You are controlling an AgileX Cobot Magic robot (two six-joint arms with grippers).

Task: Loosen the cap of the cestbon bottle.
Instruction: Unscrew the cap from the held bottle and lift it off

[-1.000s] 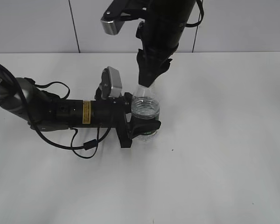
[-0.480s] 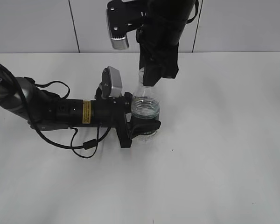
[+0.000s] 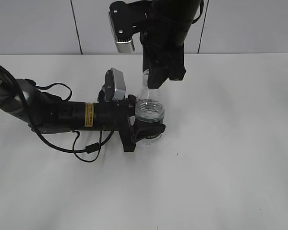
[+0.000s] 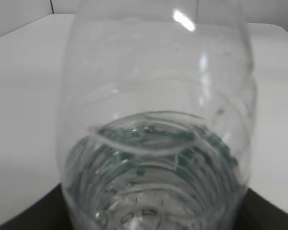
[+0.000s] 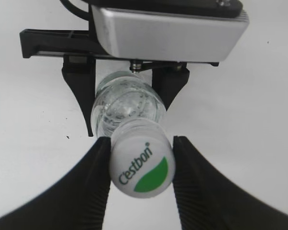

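A: Where's the small clear plastic cestbon bottle [image 3: 149,120]?

B: Upright on the white table [image 3: 230,167], mid-scene. My left gripper [image 3: 146,129] has its jaws clamped on the body; right gripper [image 5: 140,158] jaws pinch the round white screw cap [image 5: 141,165] w/ green leaf logo.

A: Tips?

B: Hold the body firm, twist the cap square to the neck, don't crush.

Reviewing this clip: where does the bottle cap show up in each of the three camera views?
Exterior view: the cap is hidden behind the right tool, above the bottle.
Left wrist view: not in it; only the bottle's clear body fills the picture.
Right wrist view: the cap sits low in the middle, between the two dark fingers.
Shared landmark: the bottle, with the left tool clamped around it.
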